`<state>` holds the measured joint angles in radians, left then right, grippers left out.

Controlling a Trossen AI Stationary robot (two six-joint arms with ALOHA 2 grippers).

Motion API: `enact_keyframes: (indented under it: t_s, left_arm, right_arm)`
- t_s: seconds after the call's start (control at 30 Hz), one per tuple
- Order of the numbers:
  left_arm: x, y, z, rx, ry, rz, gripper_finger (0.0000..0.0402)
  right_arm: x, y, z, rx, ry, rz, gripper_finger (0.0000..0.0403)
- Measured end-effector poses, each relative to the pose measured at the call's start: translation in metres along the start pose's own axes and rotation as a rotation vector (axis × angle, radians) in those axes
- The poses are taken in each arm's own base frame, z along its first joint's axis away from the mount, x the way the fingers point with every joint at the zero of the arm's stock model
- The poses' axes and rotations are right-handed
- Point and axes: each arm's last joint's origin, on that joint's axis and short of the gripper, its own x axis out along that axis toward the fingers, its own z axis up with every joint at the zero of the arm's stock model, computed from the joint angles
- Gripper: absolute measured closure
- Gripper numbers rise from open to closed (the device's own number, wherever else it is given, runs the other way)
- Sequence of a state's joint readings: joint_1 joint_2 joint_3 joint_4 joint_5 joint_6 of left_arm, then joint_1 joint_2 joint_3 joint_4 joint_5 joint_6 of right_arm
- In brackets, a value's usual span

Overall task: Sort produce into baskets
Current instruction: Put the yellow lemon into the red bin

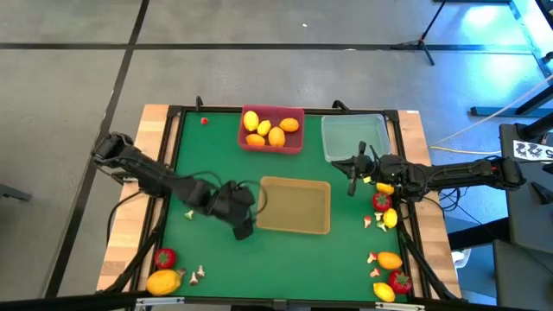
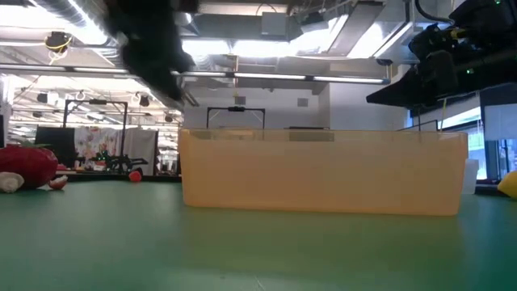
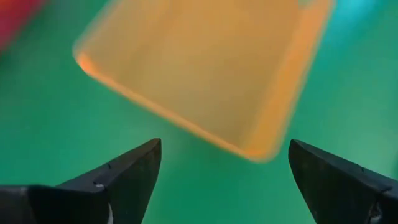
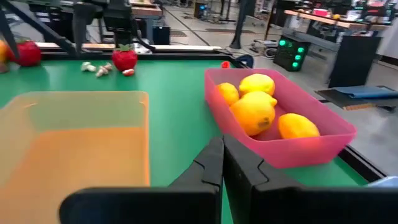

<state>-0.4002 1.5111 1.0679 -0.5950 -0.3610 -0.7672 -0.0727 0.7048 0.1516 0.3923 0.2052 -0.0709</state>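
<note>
The tan-yellow tray [image 1: 294, 206] lies mid-table, the pink-red tray [image 1: 271, 130] with several yellow lemons [image 4: 258, 106] behind it, and the clear tray [image 1: 354, 138] at the far right. My left gripper [image 1: 252, 212] hangs open and empty above the tan tray's left edge [image 3: 186, 118]; the left wrist view [image 3: 224, 149] shows nothing between its fingers. My right gripper [image 1: 351, 175] is shut and empty just near the clear tray, pointing toward the table's left [image 4: 222, 146]. Red fruits, lemons and mushroom bits lie loose at the near left [image 1: 164, 257] and along the right side [image 1: 381, 201].
A small red piece [image 1: 204, 120] lies at the far left. A mushroom bit [image 1: 189, 214] lies under my left arm. The table has a raised dark rim [image 1: 173, 155]. Bare green mat lies near the tan tray [image 1: 285, 268]. The room shows beyond the table.
</note>
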Motion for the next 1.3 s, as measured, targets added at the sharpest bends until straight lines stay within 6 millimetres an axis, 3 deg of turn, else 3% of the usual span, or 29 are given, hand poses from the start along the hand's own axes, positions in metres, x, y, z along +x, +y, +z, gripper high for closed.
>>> enact_keyframes:
  t_s: [0.13, 0.27, 0.5, 0.6, 0.77, 0.93, 1.3]
  left_arm:
    - [-0.01, -0.021, -0.017, -0.074, 0.003, -0.07, 0.0059]
    - [-0.009, -0.04, -0.022, -0.108, -0.045, -0.172, 0.0059]
    - [0.003, -0.072, 0.001, -0.025, -0.063, -0.223, 0.0059]
    - [-0.004, -0.09, 0.014, 0.021, 0.039, -0.216, 0.0059]
    - [-0.025, -0.11, 0.013, 0.06, 0.231, -0.122, 0.0059]
    - [-0.04, -0.117, -0.012, -0.022, 0.429, -0.059, 0.0059]
    - [-0.081, -0.122, -0.091, -0.15, 0.778, 0.167, 0.0059]
  right_arm:
    - [0.0, 0.001, 0.0, 0.038, -0.001, 0.03, 0.0393]
    - [0.0, 0.001, 0.0, 0.04, -0.002, 0.034, 0.0393]
    - [0.0, 0.001, 0.0, 0.046, -0.002, 0.035, 0.0393]
    - [0.0, 0.001, 0.0, 0.066, -0.002, 0.04, 0.0393]
    - [0.0, 0.001, 0.0, 0.068, -0.003, 0.041, 0.0393]
    - [0.0, 0.001, 0.0, 0.14, 0.0, 0.041, 0.0364]
    - [0.0, 0.001, 0.0, 0.144, 0.004, 0.041, 0.0181]
